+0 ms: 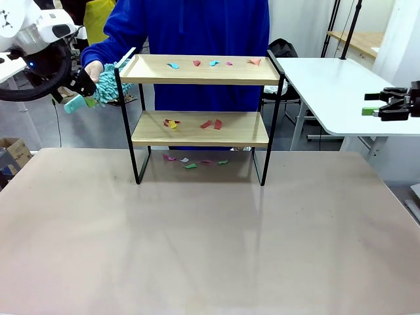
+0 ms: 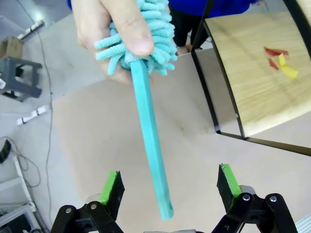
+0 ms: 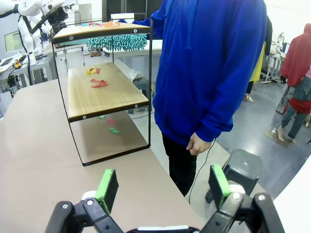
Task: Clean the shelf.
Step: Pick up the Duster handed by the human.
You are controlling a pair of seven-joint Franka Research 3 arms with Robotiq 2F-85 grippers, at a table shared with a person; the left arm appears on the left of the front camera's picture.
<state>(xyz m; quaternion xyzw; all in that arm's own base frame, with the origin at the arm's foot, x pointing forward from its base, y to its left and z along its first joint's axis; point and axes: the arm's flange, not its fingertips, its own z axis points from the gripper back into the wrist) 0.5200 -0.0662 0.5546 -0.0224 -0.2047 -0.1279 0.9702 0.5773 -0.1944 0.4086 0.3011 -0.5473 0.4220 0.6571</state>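
My left claw (image 2: pixel 170 185) is open round the fluffy teal plastic-handled duster (image 2: pixel 148 121), so I'd centre, clamp, then let the person's hand (image 2: pixel 109 29) release, with the wooden two-tier black-framed shelf (image 1: pixel 151 69) at the counter's (image 1: pixel 210 236) far edge.

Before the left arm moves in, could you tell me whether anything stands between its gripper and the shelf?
Yes: the person's hand holds a teal duster between the open left gripper and the shelf's left end, its handle between the jaws.
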